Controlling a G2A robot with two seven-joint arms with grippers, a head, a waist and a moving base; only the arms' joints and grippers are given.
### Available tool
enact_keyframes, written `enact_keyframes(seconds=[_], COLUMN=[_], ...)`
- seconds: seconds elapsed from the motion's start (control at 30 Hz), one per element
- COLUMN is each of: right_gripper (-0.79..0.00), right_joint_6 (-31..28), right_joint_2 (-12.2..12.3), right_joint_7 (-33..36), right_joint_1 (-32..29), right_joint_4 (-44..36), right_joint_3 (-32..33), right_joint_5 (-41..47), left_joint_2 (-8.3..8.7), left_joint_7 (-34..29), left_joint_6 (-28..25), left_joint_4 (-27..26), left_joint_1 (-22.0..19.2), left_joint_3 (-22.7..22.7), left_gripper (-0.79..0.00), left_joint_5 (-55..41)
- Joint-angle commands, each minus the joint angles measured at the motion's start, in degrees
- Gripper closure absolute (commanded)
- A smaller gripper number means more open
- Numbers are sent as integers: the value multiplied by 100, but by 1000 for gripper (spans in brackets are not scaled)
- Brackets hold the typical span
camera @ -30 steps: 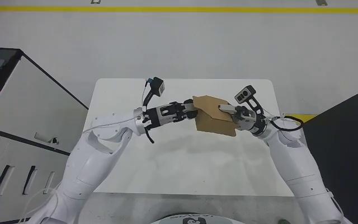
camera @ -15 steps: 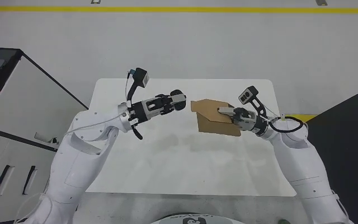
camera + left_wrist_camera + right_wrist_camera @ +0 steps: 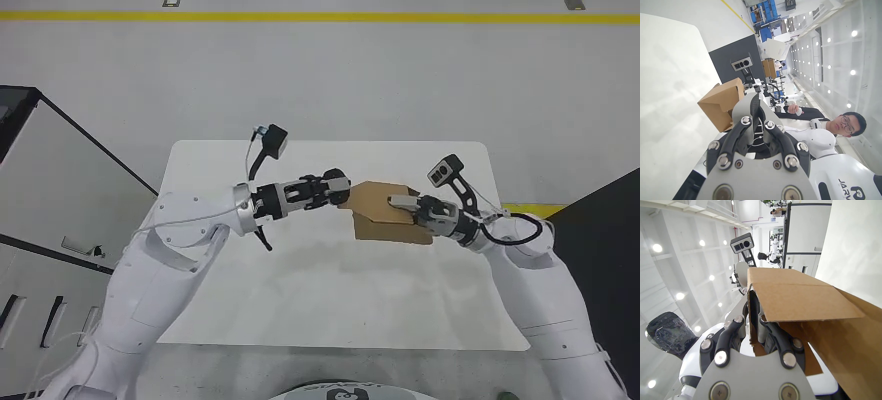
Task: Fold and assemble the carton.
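A brown cardboard carton (image 3: 383, 214), partly folded, is held well above the white table (image 3: 300, 290) right of its middle. My right gripper (image 3: 401, 203) is at the carton's right end, shut on a cardboard wall. In the right wrist view that wall of the carton (image 3: 800, 298) runs between the right gripper's (image 3: 753, 315) fingers, with a flap bent over them. My left gripper (image 3: 343, 190) is shut with nothing in it, its tip against the carton's left end. The left wrist view shows the left gripper (image 3: 755, 98) with fingers pressed together beside the carton (image 3: 719, 106).
The table's front half and left side are bare. A white cabinet with a dark top (image 3: 40, 170) stands off the table's left edge. A dark panel (image 3: 600, 230) stands to the right.
My left gripper pulled back left from the carton, then came back to its left end. The carton has sunk a little lower in the right gripper.
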Motion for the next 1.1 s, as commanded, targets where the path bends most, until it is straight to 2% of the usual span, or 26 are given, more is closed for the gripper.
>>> enact_keyframes(seconds=[0.0,0.47,0.87,1.07], right_gripper=[0,0,0,0], right_joint_6=[-23,-105,-259,-312], right_joint_2=[-3,-43,-52,-56], right_joint_7=[22,212,327,359], right_joint_1=[-2,73,74,79], right_joint_4=[14,126,175,220], right_joint_3=[9,-100,-125,-128], right_joint_5=[116,713,795,831], left_joint_2=[0,-11,-36,-32], left_joint_7=[-4,0,-54,28], left_joint_6=[-15,-96,-118,-109], left_joint_4=[-14,-108,0,81], left_joint_1=[30,150,79,90], left_joint_3=[5,133,302,215], left_gripper=[0,0,0,0], left_joint_5=[-37,-167,-227,-301])
